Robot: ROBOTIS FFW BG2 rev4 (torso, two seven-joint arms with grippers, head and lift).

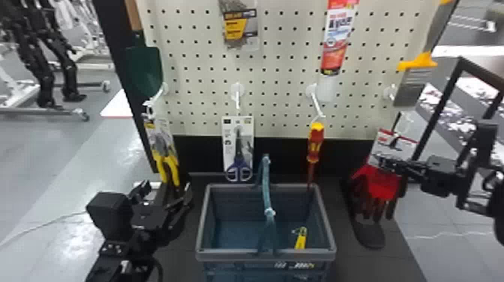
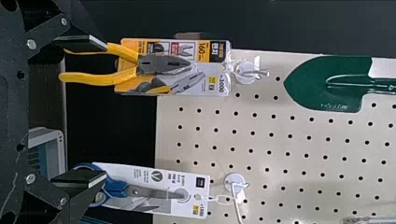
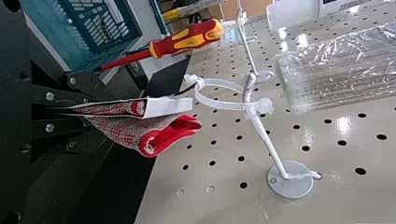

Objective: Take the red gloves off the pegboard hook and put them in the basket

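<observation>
- Although the right gripper (image 1: pixel 384 162) has the red gloves (image 1: pixel 382 185) pinched, their white plastic loop (image 3: pixel 217 103) rings the pegboard hook (image 3: pixel 265 135), so they hang at the robot's right end of the board, beside the basket (image 1: pixel 264 255) and outside it.
- The right gripper's fingers are drawn together on the folded backing card (image 3: pixel 168 107) and the knit next to it, with little gap between them.
- The left gripper (image 2: pixel 105 111) is spread wide and holds nothing, near the yellow-handled pliers (image 2: pixel 98 79).
- The gloves look light and unbreakable: soft, grippy knit that will squash and swing, hung from a stiffer card that keeps its shape.
- That card seems the right place to take hold, high up and squarely; the dangling glove fingers would only fold, and the card's smooth face could slip if pinched by an edge.
- The next move probably calls for easing the loop out along the hook and over its upturned tip, since a straight tug might tear the card or snag the loop.
- On the way across, the loose fingers could brush the hanging screwdriver (image 1: pixel 315 144) or catch on the basket's upright handle (image 1: pixel 266 187), so a high carry looks wise.
</observation>
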